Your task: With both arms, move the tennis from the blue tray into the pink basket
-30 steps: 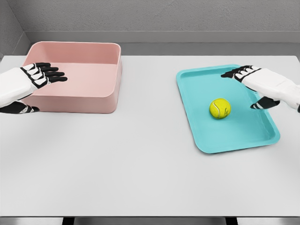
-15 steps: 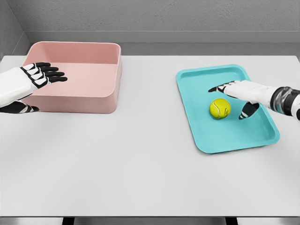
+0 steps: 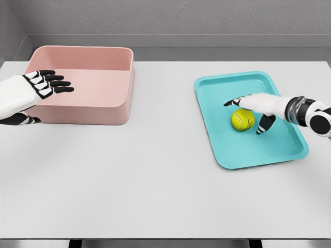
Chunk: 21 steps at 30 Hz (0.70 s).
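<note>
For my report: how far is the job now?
Nothing is finished: the ball lies in the tray. In hand: the right hand, open, is at the ball, fingers above, thumb beside. Left: grasping, carrying to the basket, where the open left hand waits.

The yellow-green tennis ball (image 3: 242, 120) with its pale seam rests on the floor of the blue tray (image 3: 227, 150), right under the spread fingers of the right hand (image 3: 258, 107), between fingertips and thumb. The pink basket (image 3: 98, 108), a rounded rectangular tub standing upright, sits well apart from that hand, with the left hand (image 3: 31, 90) hovering open over its near-left rim.
</note>
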Motion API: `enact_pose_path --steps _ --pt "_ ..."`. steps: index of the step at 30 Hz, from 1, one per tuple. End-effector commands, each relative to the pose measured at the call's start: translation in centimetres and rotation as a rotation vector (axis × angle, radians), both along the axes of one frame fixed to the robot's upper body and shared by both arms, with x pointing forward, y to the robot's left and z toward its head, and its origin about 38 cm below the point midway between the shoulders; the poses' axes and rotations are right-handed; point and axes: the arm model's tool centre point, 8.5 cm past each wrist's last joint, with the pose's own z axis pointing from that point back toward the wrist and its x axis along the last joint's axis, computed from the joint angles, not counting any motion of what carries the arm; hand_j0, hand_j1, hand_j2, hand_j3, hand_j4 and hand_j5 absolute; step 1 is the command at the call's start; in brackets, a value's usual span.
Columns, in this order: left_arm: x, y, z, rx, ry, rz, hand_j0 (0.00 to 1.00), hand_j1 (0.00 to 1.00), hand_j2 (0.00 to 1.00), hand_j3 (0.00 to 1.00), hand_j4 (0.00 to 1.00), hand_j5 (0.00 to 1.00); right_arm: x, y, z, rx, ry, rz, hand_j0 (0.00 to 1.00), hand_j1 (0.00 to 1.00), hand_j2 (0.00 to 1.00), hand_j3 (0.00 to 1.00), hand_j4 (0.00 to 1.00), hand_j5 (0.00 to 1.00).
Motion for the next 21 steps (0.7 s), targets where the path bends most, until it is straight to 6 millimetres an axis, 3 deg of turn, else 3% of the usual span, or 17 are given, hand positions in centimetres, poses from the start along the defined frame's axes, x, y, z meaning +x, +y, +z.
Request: enact_pose_path --steps 1,21 --pt "0.0 0.1 0.1 0.020 -0.007 0.001 1.00 1.00 1.00 1.00 1.00 1.00 -0.1 -0.1 -1.0 -0.013 0.026 -0.001 1.00 1.00 1.00 1.00 1.00 1.00" --pt "0.1 0.2 0.2 0.034 0.000 0.004 1.00 1.00 1.00 1.00 1.00 1.00 1.4 0.1 -1.4 -0.028 0.035 -0.020 1.00 1.00 1.00 1.00 1.00 1.00"
